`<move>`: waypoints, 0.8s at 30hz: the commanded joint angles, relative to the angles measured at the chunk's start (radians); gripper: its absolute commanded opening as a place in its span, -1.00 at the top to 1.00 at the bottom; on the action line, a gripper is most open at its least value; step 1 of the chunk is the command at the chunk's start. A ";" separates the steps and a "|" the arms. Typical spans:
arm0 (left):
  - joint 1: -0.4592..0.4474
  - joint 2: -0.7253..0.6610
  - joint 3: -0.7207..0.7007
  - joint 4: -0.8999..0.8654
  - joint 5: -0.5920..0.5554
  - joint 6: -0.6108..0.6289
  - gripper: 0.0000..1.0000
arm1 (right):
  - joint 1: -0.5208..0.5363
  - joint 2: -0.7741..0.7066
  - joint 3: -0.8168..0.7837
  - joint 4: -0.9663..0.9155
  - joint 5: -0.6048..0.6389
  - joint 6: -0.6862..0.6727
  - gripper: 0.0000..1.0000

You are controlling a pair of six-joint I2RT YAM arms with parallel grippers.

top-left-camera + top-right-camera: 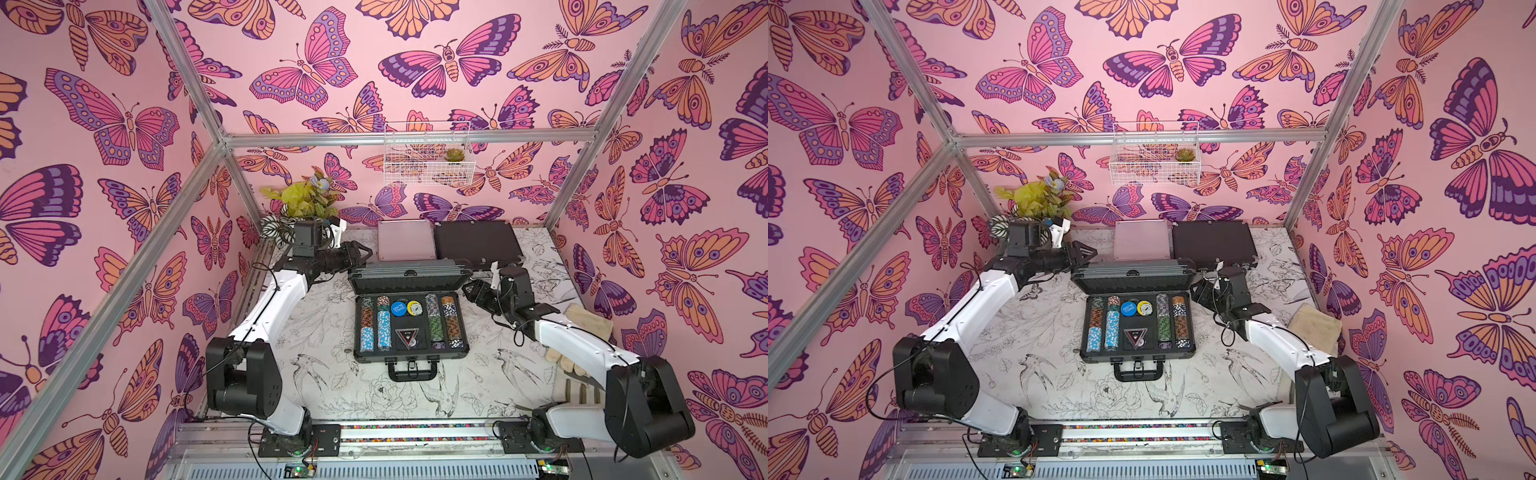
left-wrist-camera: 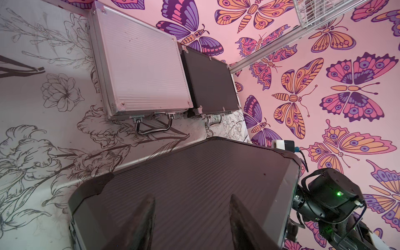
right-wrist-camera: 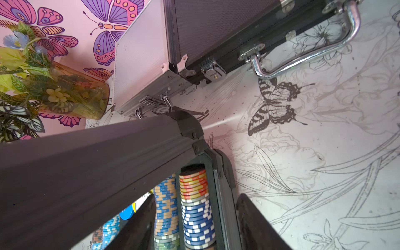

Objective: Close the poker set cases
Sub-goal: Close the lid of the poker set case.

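Rail at front (image 1: 415, 434): nearest; both arm bases are mounted on it.
Left gripper (image 2: 192, 197): half-parted, empty, tips at the ribbed back of the lid (image 1: 409, 270); contact unclear.
Large black case (image 1: 411, 358): mid-table, lid upright, chips showing. Push evenly from behind and lower slowly.
Right gripper (image 3: 197, 195): parted, empty, by the right hinge corner.
Silver case (image 1: 406, 240), black trimmed case (image 1: 476, 245): shut, side by side at the back.
Table (image 1: 332, 395): white with inked flowers; walls are pink with butterflies.

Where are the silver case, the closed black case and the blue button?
Silver case (image 2: 140, 71): left wrist view, lid centre.
Closed black case (image 2: 211, 83): left wrist view, lid centre.
Blue button (image 1: 398, 308): a top view, printed face.
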 commanded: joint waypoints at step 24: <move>-0.067 -0.061 0.041 -0.190 -0.395 0.109 -0.19 | 0.003 -0.040 -0.171 0.093 -0.131 0.090 -0.23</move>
